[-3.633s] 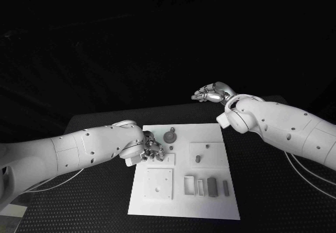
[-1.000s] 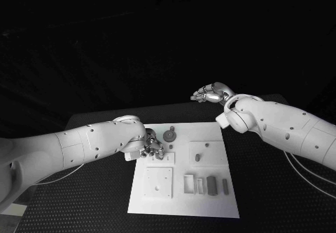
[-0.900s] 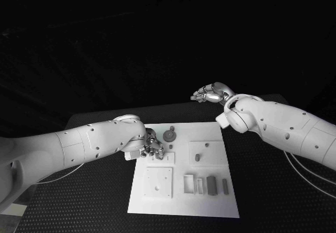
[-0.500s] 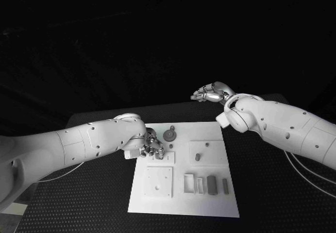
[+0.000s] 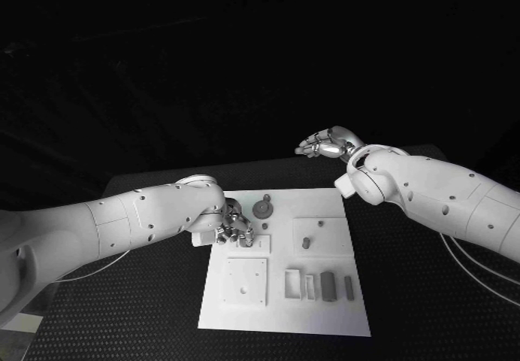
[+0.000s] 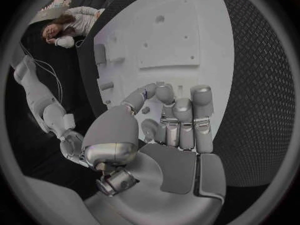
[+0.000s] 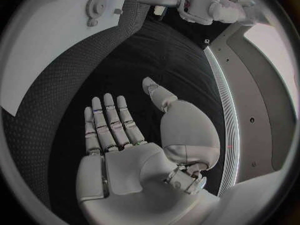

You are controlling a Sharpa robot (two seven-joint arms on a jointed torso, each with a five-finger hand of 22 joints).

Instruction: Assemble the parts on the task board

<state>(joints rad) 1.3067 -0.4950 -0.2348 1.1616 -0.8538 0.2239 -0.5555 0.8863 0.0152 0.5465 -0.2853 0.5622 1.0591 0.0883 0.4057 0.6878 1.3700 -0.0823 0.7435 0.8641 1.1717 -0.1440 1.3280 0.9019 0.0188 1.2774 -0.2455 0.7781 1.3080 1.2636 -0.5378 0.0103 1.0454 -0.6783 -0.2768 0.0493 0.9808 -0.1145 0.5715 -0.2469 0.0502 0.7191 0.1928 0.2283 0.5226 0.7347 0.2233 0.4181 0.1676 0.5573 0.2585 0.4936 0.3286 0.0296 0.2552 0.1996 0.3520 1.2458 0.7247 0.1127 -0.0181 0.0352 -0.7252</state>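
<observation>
The white task board lies mid-table. On it stand a grey gear, a small pin, an oval peg and upright grey blocks. My left hand hangs over the board's far-left edge, beside the pin. In the left wrist view its fingers curl toward the thumb, and I see nothing between them. My right hand is raised beyond the board's far edge. In the right wrist view it has straight fingers, the thumb apart and a bare palm.
A raised square plate and a white frame sit on the board's near half. Black table surrounds the board. In the right wrist view the gear and my left arm show far off.
My left forearm has turned and shifted slightly. Its hand stays at the same spot by the board's edge. The right hand and the parts have not moved.
</observation>
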